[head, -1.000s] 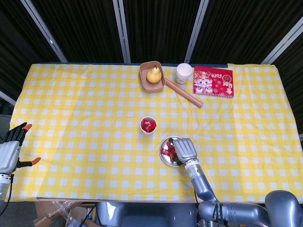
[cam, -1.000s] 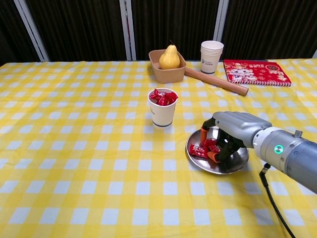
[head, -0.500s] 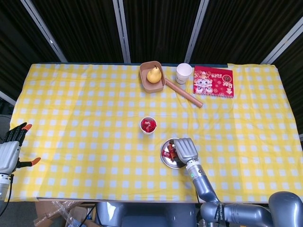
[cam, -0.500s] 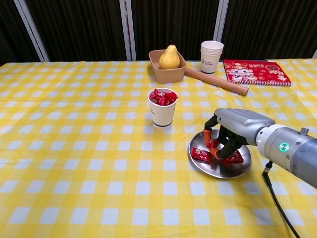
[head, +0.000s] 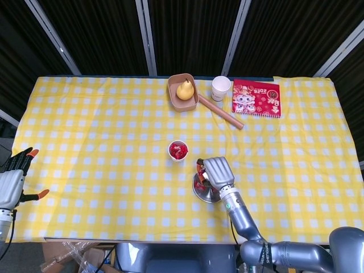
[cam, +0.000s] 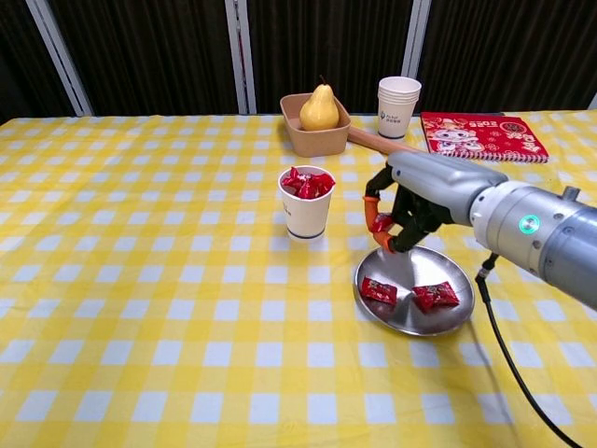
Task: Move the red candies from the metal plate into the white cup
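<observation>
Chest view: right robot hand point(cam: 403, 201) pinches red candy point(cam: 381, 223) above metal plate point(cam: 446, 320); head view: left robot hand point(head: 12, 181) spread, partly cropped.

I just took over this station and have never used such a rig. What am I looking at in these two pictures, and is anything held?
Two robot arms with fingered hands work at a table. The head view looks down from above; the chest view looks across from the front. The right robot hand is raised above the metal plate, pinching a red candy. Two more lie on the plate, and the white cup beside it already holds several. The left robot hand waits open at the table's edge. At the back are a pear in a tray, stacked cups and a red book.
</observation>
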Available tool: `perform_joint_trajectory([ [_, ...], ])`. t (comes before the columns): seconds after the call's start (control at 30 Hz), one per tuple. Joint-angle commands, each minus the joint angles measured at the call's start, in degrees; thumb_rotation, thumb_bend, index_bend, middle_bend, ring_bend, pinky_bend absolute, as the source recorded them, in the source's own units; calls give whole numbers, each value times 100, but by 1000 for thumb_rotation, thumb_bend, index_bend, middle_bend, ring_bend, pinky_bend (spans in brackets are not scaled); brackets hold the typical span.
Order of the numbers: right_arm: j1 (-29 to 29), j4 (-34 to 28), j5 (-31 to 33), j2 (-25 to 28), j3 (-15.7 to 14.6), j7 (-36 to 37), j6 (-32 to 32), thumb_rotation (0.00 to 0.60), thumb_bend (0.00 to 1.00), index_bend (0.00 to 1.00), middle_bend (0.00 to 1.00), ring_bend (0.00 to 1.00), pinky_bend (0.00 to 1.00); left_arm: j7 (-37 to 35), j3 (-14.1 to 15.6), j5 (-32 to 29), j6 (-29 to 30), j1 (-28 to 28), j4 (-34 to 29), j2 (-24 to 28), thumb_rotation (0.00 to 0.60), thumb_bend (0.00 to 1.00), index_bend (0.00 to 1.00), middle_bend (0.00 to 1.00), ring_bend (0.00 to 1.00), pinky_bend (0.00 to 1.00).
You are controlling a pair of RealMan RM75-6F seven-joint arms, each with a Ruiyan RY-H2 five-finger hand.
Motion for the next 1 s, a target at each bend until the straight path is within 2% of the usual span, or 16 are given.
perform_joint_trajectory([
  [0.03,138,-143,7,43,136,-126,0,600,484,577,944,967,1000,-2,-1,-4,-4,-1,-2,2,600,16,69,0,0,0],
  [0.3,567,-111,266,-104,458,-347,-177,600,485,577,944,967,1000,-31,-8,-40,-54,-16,-7,16,600,17,69,0,0,0],
  [1.0,1287,1375,535,-747,725,61,-731,600,485,577,944,967,1000,-53,-19,-131,-131,-37,-39,45,600,16,69,0,0,0],
])
